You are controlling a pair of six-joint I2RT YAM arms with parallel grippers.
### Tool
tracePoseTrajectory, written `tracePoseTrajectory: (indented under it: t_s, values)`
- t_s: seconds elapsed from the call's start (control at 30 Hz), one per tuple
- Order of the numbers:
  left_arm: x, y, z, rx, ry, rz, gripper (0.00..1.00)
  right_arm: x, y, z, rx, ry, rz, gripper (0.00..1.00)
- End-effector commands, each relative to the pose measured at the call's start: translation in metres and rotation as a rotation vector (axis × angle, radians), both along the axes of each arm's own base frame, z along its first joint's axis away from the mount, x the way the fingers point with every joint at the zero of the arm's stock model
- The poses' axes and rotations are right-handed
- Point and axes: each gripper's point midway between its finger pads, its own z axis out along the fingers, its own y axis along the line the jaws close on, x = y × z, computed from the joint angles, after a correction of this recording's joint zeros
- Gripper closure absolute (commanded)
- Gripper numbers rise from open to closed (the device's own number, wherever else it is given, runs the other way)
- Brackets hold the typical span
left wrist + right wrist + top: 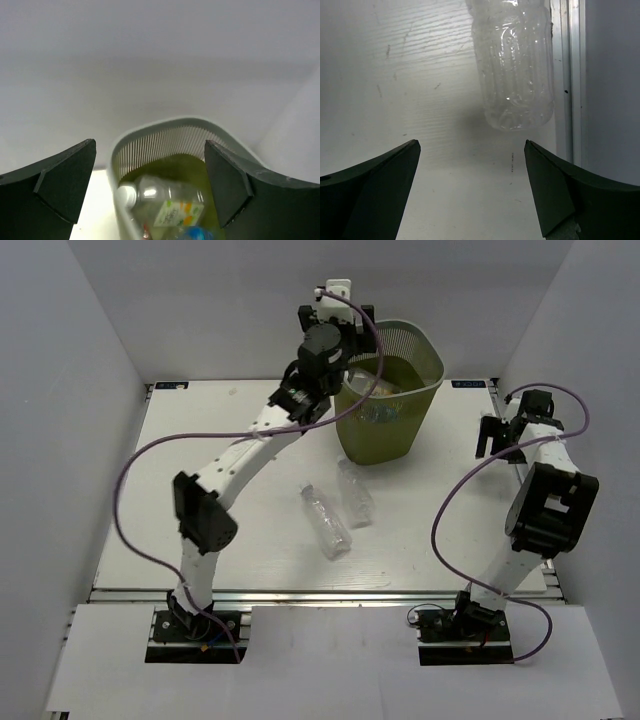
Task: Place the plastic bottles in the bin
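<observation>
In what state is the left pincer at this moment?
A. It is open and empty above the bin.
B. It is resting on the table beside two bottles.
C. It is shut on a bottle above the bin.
A: in the left wrist view the left pincer stands wide open with nothing between its fingers, above the bin, in which bottles lie.
</observation>
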Motion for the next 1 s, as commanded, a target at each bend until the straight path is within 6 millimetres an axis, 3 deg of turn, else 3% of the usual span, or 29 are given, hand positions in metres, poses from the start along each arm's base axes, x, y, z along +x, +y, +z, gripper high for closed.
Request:
tracePoseTrajectory:
  t_s: [0.0,0.03,0.07,0.1,0.13,0.17,0.2,0.23,0.27,0.3,0.33,0.37,0.4,0.43,0.5,0.67,0.77,0.87,0.9,0.97]
  values:
    - [-0.076,0.048,0.050,0.038,0.002,-0.064,0.00,0.035,-0.030,0.032,-0.147,-0.097,-0.032,0.10]
    - [-0.090,0.055,0.041,0.041,0.025,-0.076,0.00,0.038,-0.034,0.035,-0.159,-0.104,-0.033,0.10]
    - [-0.097,0.059,-0.022,0.085,0.139,-0.082,0.00,0.041,-0.036,0.039,-0.177,-0.111,-0.013,0.10]
    - [-0.126,0.085,-0.003,0.030,0.114,-0.086,0.00,0.046,-0.037,0.043,-0.188,-0.130,-0.006,0.10]
    - [-0.138,0.098,-0.019,0.025,0.145,-0.074,0.00,0.048,-0.038,0.044,-0.200,-0.140,0.000,0.10]
    - [-0.146,0.107,-0.064,0.067,0.230,-0.057,0.00,0.050,-0.040,0.044,-0.224,-0.141,0.016,0.10]
    - [-0.157,0.117,-0.077,0.025,0.278,-0.044,0.00,0.053,-0.045,0.049,-0.250,-0.152,0.012,0.10]
    - [-0.173,0.131,-0.078,-0.002,0.293,-0.044,0.00,0.060,-0.050,0.043,-0.258,-0.142,0.004,0.10]
    - [-0.186,0.137,-0.119,0.015,0.397,-0.030,0.00,0.063,-0.053,0.042,-0.269,-0.135,0.009,0.10]
    - [-0.194,0.143,-0.133,0.006,0.433,-0.024,0.00,0.074,-0.059,0.060,-0.284,-0.162,0.001,0.10]
    - [-0.202,0.145,-0.147,-0.001,0.474,-0.034,0.00,0.077,-0.057,0.025,-0.247,-0.082,0.030,0.10]
    - [-0.212,0.151,-0.172,0.020,0.532,-0.031,0.00,0.075,-0.055,0.014,-0.225,-0.036,0.042,0.10]
    - [-0.215,0.153,-0.183,0.002,0.569,-0.020,0.00,0.077,-0.054,-0.009,-0.205,0.016,0.062,0.10]
    - [-0.221,0.152,-0.196,0.018,0.622,-0.026,0.00,0.091,-0.056,-0.008,-0.193,0.014,0.072,0.10]
    - [-0.222,0.145,-0.219,0.065,0.704,-0.021,0.00,0.098,-0.053,-0.022,-0.193,0.039,0.098,0.10]
    - [-0.224,0.122,-0.249,0.093,0.882,-0.028,0.00,0.093,-0.045,-0.058,-0.169,0.104,0.173,0.10]
    - [-0.233,0.108,-0.262,0.040,0.913,-0.055,0.00,0.084,-0.042,-0.068,-0.136,0.122,0.181,0.20]
    - [-0.237,0.098,-0.268,-0.004,0.924,-0.079,0.00,0.073,-0.026,-0.074,-0.065,0.127,0.230,0.49]
    - [-0.238,0.099,-0.272,-0.011,0.933,-0.072,0.00,0.073,-0.023,-0.070,-0.060,0.121,0.241,0.64]
    - [-0.240,0.096,-0.284,0.009,0.963,-0.065,0.00,0.066,-0.015,-0.069,-0.031,0.123,0.273,0.77]
